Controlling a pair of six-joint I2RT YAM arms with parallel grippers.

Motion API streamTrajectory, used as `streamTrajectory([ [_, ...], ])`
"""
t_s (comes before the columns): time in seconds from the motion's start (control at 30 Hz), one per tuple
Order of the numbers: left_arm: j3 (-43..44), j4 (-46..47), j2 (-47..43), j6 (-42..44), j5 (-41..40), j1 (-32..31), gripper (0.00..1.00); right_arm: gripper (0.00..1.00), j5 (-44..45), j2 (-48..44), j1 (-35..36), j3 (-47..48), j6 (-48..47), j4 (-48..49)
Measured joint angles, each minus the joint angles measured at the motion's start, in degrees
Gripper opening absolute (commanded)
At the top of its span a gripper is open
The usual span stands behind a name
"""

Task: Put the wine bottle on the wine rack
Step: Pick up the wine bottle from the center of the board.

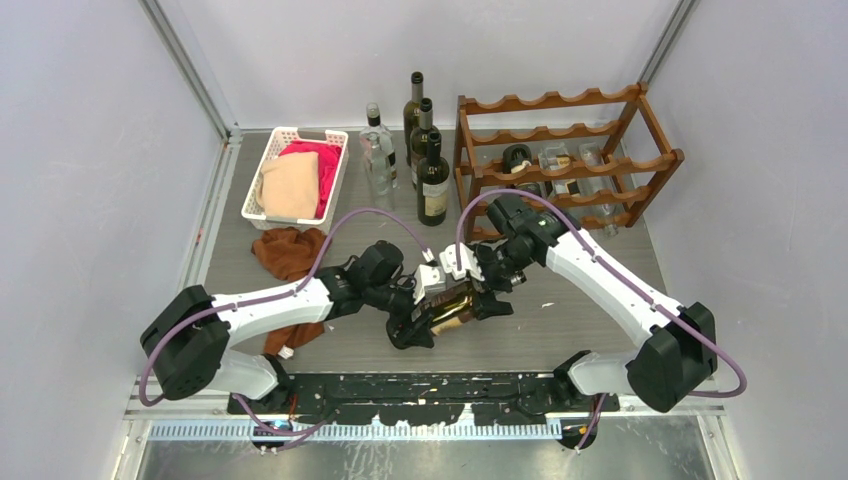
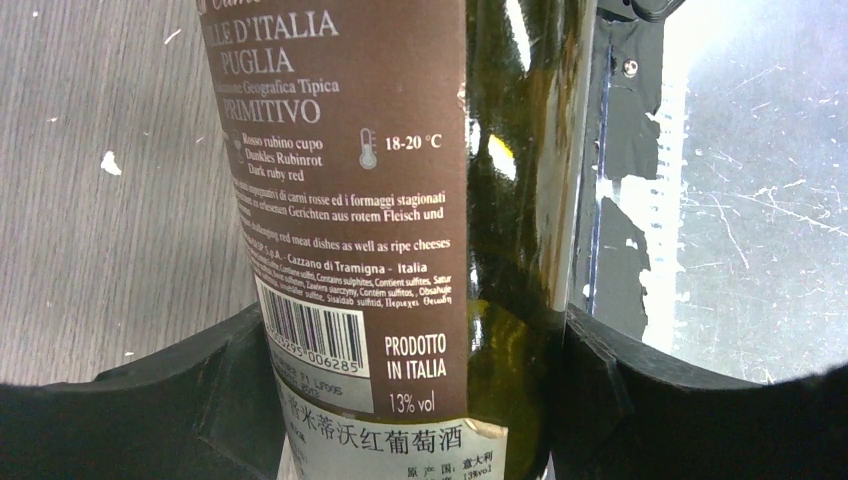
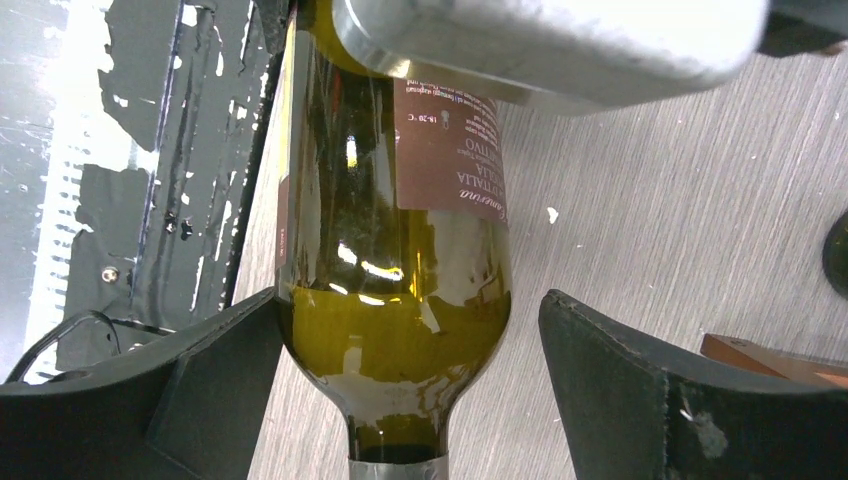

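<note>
A dark green wine bottle [image 1: 455,308] with a brown label lies low over the table's front centre. My left gripper [image 1: 425,318] is shut on its lower body. In the left wrist view both fingers [image 2: 215,385] press the glass and label [image 2: 350,200]. My right gripper [image 1: 492,290] is open around the bottle's shoulder [image 3: 395,330]. One finger [image 3: 215,375] is against the glass and the other finger [image 3: 640,385] stands clear of it. The reddish-brown wooden wine rack [image 1: 570,160] stands at the back right, with several bottles lying on its lower rails.
Several upright bottles [image 1: 430,150] stand left of the rack. A white slotted basket [image 1: 262,172] with cloths sits at the back left, with a brown cloth [image 1: 290,250] in front of it. The black mounting rail [image 1: 420,385] runs along the near edge.
</note>
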Motion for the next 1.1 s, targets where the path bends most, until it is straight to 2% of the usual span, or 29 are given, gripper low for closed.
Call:
streamTrajectory([
  [0.43, 0.00, -0.11, 0.00, -0.31, 0.11, -0.15, 0.00, 1.00, 1.64, 0.09, 1.20, -2.95, 1.27, 3.13],
  [0.53, 0.00, -0.09, 0.00, -0.48, 0.13, -0.20, 0.00, 0.95, 1.66, 0.09, 1.36, -3.10, 1.29, 3.34],
  [0.6, 0.00, -0.09, 0.00, -0.52, 0.13, -0.20, 0.00, 0.88, 1.64, 0.09, 1.42, -3.10, 1.46, 3.43],
  [0.67, 0.00, -0.09, 0.00, -0.52, 0.13, -0.17, 0.01, 0.71, 1.64, 0.09, 1.42, -3.10, 1.42, 3.26],
  [0.73, 0.00, -0.26, 0.02, -0.52, 0.26, -0.20, 0.05, 0.33, 2.27, 0.09, 2.19, -3.13, 0.63, 2.38],
  [0.77, -0.02, -0.44, 0.02, -0.57, 0.35, -0.22, 0.10, 0.24, 2.73, 0.07, 2.51, -3.15, 0.76, 2.16],
  [0.87, -0.04, -0.28, 0.04, -0.81, 0.31, -0.26, 0.53, 0.03, 2.84, -0.24, 2.54, -3.19, 1.55, 2.34],
  [0.9, -0.04, -0.09, 0.04, -0.76, 0.31, -0.24, 0.64, 0.01, 3.04, -0.46, 2.54, -3.21, 1.75, 2.38],
  [1.0, -0.07, 0.24, 0.04, -0.94, 0.28, -0.26, 0.87, 0.01, 3.19, -1.20, 2.54, -3.52, 2.38, 2.25],
  [1.07, -0.52, 1.42, -0.02, -1.33, 0.26, -0.35, 0.97, 0.01, 3.06, -1.64, 2.43, -4.02, 3.50, 2.21],
  [1.1, -0.63, 2.19, -0.17, -1.36, 0.07, -0.37, 0.99, 0.01, 3.04, -1.92, 1.99, -4.48, 4.37, 2.43],
])
